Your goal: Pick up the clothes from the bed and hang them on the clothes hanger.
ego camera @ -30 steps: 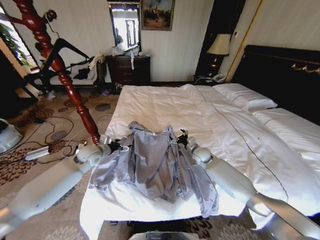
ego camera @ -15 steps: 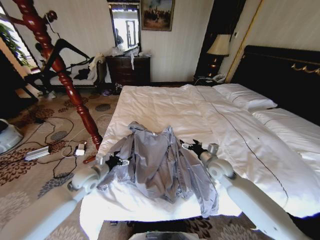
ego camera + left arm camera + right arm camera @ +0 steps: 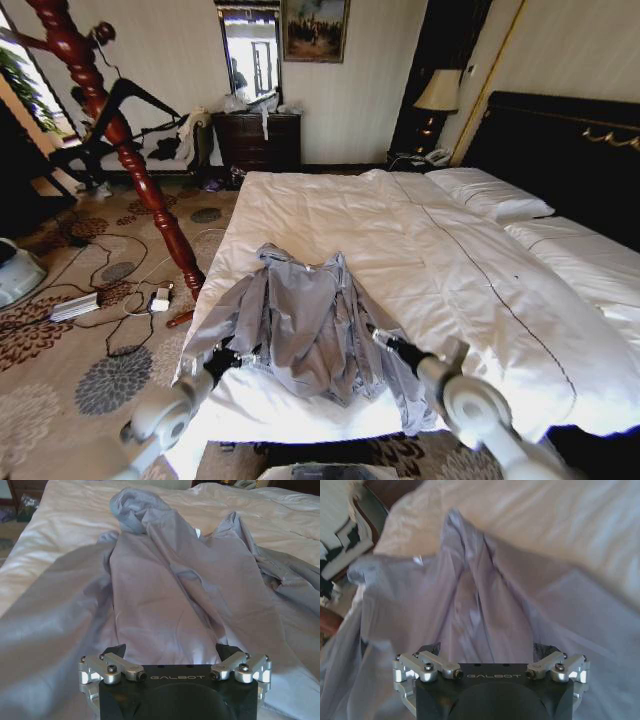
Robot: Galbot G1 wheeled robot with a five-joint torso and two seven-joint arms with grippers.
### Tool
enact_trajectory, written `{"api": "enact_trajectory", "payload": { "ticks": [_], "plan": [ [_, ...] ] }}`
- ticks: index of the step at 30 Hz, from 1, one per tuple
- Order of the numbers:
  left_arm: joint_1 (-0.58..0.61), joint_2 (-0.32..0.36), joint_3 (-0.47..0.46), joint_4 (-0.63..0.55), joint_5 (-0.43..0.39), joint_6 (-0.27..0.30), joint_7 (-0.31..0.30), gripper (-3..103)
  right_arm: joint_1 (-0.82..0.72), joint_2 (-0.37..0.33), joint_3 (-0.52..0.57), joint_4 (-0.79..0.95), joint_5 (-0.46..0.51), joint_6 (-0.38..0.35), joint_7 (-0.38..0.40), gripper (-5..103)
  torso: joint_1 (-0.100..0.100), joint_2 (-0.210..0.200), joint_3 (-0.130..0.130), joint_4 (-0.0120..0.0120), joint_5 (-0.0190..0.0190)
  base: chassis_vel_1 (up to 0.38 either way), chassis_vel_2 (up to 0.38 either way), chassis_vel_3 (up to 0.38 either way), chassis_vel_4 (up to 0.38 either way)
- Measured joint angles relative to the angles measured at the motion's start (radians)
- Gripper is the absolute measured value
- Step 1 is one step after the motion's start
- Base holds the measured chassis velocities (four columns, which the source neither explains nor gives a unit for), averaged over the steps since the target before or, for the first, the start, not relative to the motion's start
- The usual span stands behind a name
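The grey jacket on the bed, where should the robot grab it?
Probably at the shoulders, either side of the collar. The jacket lies spread on the bed, collar pointing away and sleeves trailing near. Left gripper and right gripper would come from the bed's foot, one per side.

Thin sheeny cloth on matt white bedding, with turned wood and metal-and-plastic hardware around it.

The clothes [image 3: 305, 325] are thin, silver-grey fabric with a soft sheen, creased and rumpled at the centre of the head view. The bed [image 3: 330, 205] wears smooth, matt white cloth crossed by a dark stitched line, against a glossy black headboard [image 3: 560, 150] at right. The post [image 3: 120, 140] at upper left is polished, reddish, spiral-turned wood. The left gripper [image 3: 172, 652] and right gripper [image 3: 490, 650] show matt black housings with bright bare-metal linkages and screws. The floor is patterned carpet [image 3: 60, 330].
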Motion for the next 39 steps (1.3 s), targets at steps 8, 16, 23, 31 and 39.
{"api": "enact_trajectory", "payload": {
  "ticks": [8, 16, 23, 31, 39],
  "plan": [
    [0.03, -0.023, -0.01, -0.006, -0.015, 0.009, -0.003, 100, -0.047, 0.02, -0.027, -0.015, -0.09, -0.029, -0.016, 100, 0.0, 0.0, 0.0, -0.0001, 0.0001, 0.0, 0.0, 0.0, 0.0],
    [-0.052, -0.063, 0.056, 0.073, -0.136, 0.072, 0.017, 100, -0.029, 0.021, -0.07, -0.046, -0.15, -0.029, -0.029, 100, 0.0, 0.0, 0.0, -0.0001, 0.0001, 0.0, 0.0, 0.0, 0.0],
    [-0.093, -0.093, 0.074, 0.108, -0.158, 0.053, 0.004, 94, -0.018, 0.016, -0.087, -0.059, -0.11, -0.042, -0.021, 86, 0.0, 0.0, 0.0, 0.0001, 0.0002, 0.0, 0.0, 0.0, 0.0],
    [-0.076, -0.094, 0.065, 0.089, -0.152, 0.03, 0.005, 62, -0.007, 0.029, -0.127, -0.081, -0.121, -0.046, -0.011, 58, 0.0, 0.0, 0.0, -0.0002, 0.0002, 0.0, 0.0, 0.0, 0.0],
    [-0.041, -0.097, 0.045, 0.061, -0.14, 0.014, 0.005, 41, -0.013, 0.023, -0.13, -0.082, -0.119, -0.04, -0.004, 32, 0.0, 0.0, 0.0, -0.0002, 0.0001, 0.0, 0.0, 0.0, 0.0]
  ]
}}
